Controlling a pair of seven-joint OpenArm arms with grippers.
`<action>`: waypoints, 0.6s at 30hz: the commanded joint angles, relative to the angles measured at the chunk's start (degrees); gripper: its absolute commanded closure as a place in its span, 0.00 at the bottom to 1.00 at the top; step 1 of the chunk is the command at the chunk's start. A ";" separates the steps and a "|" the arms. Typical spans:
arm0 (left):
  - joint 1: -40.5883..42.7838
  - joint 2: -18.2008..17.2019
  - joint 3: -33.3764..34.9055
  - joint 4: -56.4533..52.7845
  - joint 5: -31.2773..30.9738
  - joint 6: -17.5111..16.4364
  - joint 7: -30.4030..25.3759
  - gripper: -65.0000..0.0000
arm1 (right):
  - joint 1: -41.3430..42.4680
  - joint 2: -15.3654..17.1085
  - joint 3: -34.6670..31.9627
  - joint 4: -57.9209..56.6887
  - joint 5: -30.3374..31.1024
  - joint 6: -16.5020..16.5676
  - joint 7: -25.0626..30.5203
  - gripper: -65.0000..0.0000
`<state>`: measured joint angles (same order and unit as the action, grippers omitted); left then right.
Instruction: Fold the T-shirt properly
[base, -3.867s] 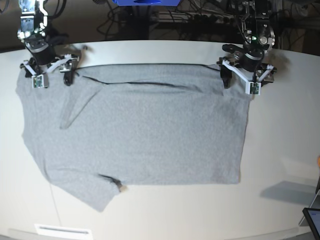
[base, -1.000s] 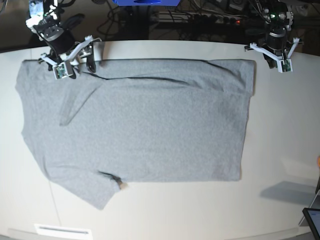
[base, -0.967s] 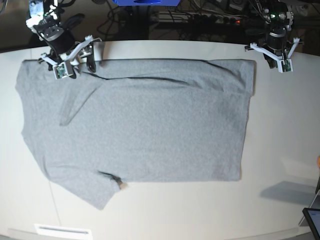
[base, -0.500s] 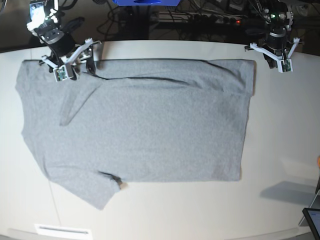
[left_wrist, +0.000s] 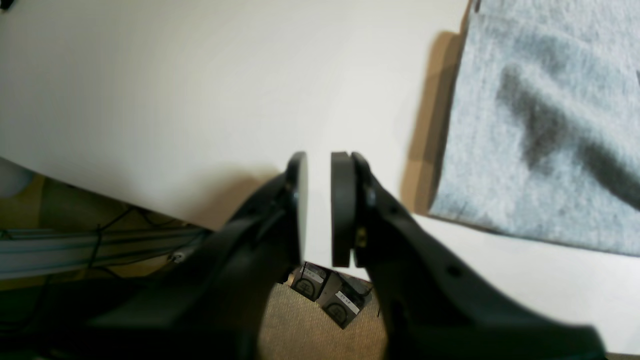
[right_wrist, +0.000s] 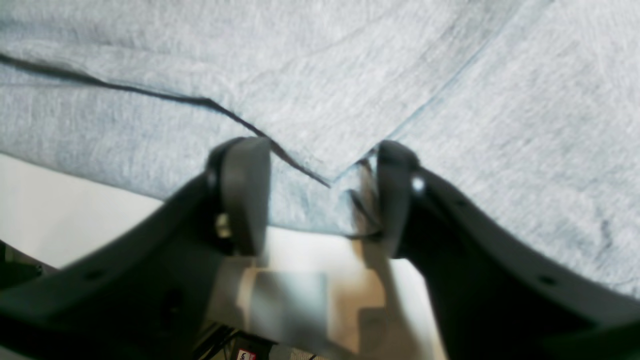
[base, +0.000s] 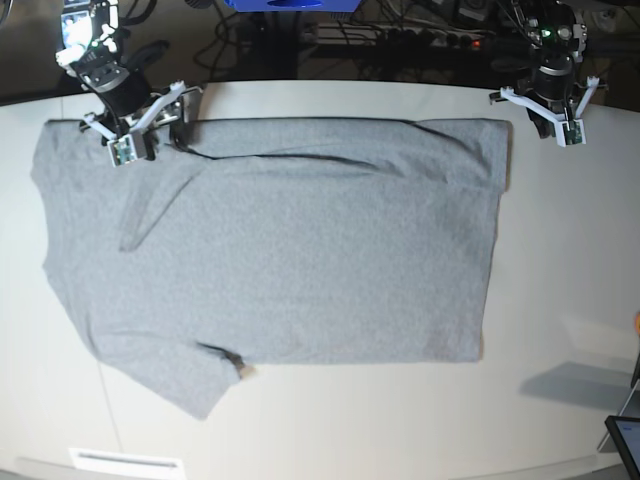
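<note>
The grey T-shirt (base: 280, 250) lies spread flat on the white table (base: 560, 300), plain side up, one sleeve pointing to the near left. My right gripper (base: 160, 135) is at the shirt's far left edge. In the right wrist view it (right_wrist: 320, 200) stands open, its fingers either side of a folded corner of the T-shirt (right_wrist: 350, 75). My left gripper (base: 553, 120) hovers just past the far right corner. In the left wrist view its pads are all but together, nothing between them (left_wrist: 319, 205), and the T-shirt (left_wrist: 540, 125) lies off to one side.
Cables and a power strip (base: 400, 40) run behind the table's far edge. A dark screen-like device (base: 625, 440) sits at the near right corner, and a white label (base: 125, 462) is on the near left edge.
My right gripper has turned a little at the far left edge and its jaws have narrowed around the cloth. The left arm has stayed still over the last second.
</note>
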<state>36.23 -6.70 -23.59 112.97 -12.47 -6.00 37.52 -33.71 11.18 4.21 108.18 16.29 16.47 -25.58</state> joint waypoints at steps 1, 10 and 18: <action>0.30 -0.47 -0.36 0.75 0.12 0.51 -1.17 0.87 | -0.18 0.38 0.14 0.79 0.45 0.19 1.19 0.60; 0.30 -0.47 -0.36 0.75 0.12 0.51 -1.17 0.87 | -0.18 0.29 0.14 0.79 0.45 0.19 0.84 0.87; 0.56 -0.47 -0.36 0.66 0.12 0.51 -1.17 0.87 | 3.52 0.12 0.14 0.79 0.45 0.19 -5.05 0.95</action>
<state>36.36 -6.70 -23.59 112.92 -12.47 -6.00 37.52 -30.02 11.07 4.21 108.09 16.29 16.49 -31.48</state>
